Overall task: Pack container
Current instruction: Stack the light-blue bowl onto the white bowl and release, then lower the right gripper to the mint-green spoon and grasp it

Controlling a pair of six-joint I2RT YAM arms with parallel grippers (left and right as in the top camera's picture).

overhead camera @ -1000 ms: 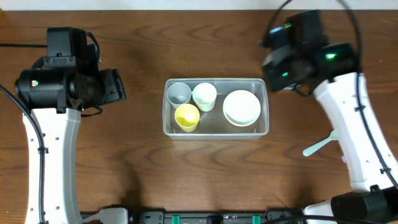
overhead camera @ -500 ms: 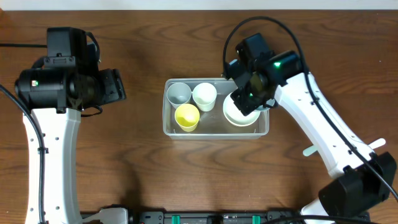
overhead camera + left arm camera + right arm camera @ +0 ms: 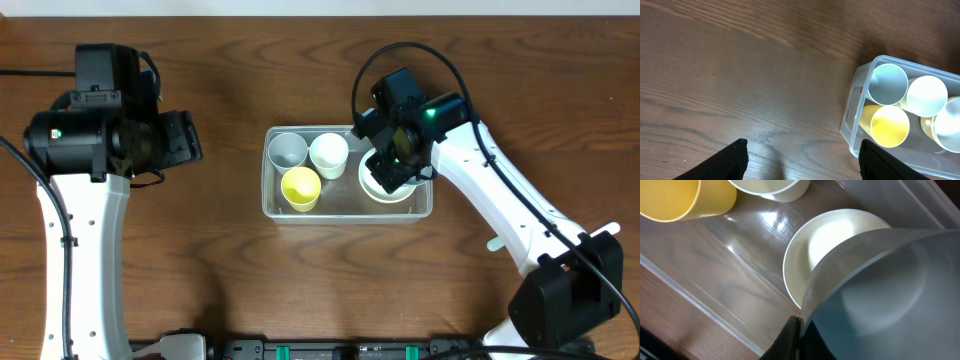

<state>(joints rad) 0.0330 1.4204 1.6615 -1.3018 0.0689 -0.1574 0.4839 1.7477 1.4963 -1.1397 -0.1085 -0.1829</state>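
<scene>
Container (image 3: 345, 216) first: the clear bin lies mid-table with its long axis running left to right between the arms, and the right gripper (image 3: 393, 165) hangs over its right-hand end. That gripper appears clenched on the rim of a pale-blue bowl (image 3: 880, 295), which fills the lower right of the wrist view. A dark finger (image 3: 791, 339) shows on each side of the rim, so the grasp is in plain sight.

Directly beneath the held bowl, inside the container, sits a white bowl (image 3: 835, 235), mouth up and partly covered by the blue one from this angle. The drop is therefore close to vertical, bowl above bowl, with the blue one seemingly offset a little to one side. The coming move probably calls for centring it over the white bowl and lowering it to nest.

Further left in the bin stand a yellow cup (image 3: 300, 187), a white cup (image 3: 328, 153) and a grey-blue cup (image 3: 287, 149), close together and apart from the white bowl.

The left gripper (image 3: 805, 162) is spread wide with nothing between its fingers. It sits over bare table (image 3: 230, 260) to the left of the container's left end, which makes it the farther arm for this step.
</scene>
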